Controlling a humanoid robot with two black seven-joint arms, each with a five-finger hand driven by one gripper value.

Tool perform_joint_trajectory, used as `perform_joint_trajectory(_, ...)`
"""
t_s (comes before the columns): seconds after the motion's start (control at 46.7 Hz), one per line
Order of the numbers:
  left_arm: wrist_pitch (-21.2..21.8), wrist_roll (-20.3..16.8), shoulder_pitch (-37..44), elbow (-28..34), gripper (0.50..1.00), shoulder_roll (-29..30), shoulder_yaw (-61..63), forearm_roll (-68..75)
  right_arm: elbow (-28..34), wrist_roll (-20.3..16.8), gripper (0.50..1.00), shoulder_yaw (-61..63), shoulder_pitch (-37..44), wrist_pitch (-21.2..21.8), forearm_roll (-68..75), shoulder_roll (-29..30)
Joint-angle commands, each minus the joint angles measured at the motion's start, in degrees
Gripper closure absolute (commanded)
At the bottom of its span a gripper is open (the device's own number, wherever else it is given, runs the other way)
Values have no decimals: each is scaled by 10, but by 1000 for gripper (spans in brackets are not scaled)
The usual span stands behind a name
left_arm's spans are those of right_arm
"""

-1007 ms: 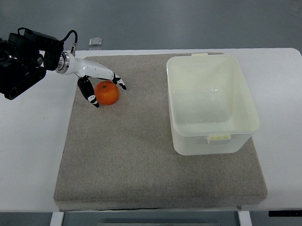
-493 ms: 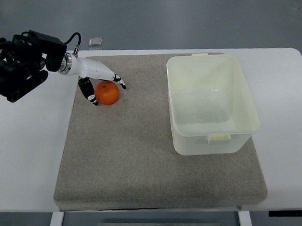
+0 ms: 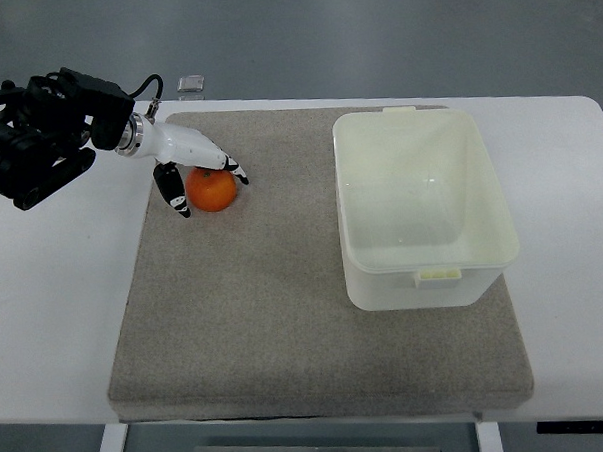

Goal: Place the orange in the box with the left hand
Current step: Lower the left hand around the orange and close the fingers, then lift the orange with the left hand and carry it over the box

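Note:
The orange (image 3: 213,191) lies on the grey mat (image 3: 285,317) near its far left corner. My left hand (image 3: 211,193), white with black fingertips, reaches in from the upper left. Its fingers (image 3: 233,169) curl over the top and far side of the orange, and the thumb stands just off the fruit's left side. The orange still touches the mat. The pale translucent box (image 3: 422,208) stands open and empty on the right half of the mat, well apart from the hand. The right arm does not show.
The mat lies on a white table (image 3: 55,317). A small clear object (image 3: 190,85) sits at the table's far edge behind the hand. The black left forearm (image 3: 37,137) hangs over the table's left part.
The left hand has shifted slightly left and closed tighter around the orange, which moved a little left with it. The box has not moved.

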Motion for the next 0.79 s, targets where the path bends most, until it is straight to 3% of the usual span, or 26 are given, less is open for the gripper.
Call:
perform_joint_trajectory(0.0,0,0,1,0,711,0,-1,-1,0,0,574,0,0,0,0,0)
perform_joint_trajectory(0.086,0,0,1,0,921,0,0,1,0,0,574,0,0,0,0,0)
perform_joint_trajectory(0.15,0,0,1,0,1000,0,0,2,0,0,574,0,0,0,0,0)
perform_joint_trajectory(0.514,18,0,-5,2,1000,-1,-10,-2,0,0,574,0,0,0,0,0)
perform_joint_trajectory(0.643,49,0,-9,30,1000,-3,-11,-16,0,0,574,0,0,0,0,0)
perform_joint_trajectory(0.771,50,0,-22,71,1000,-19,-11,-54,0,0,574,0,0,0,0,0)
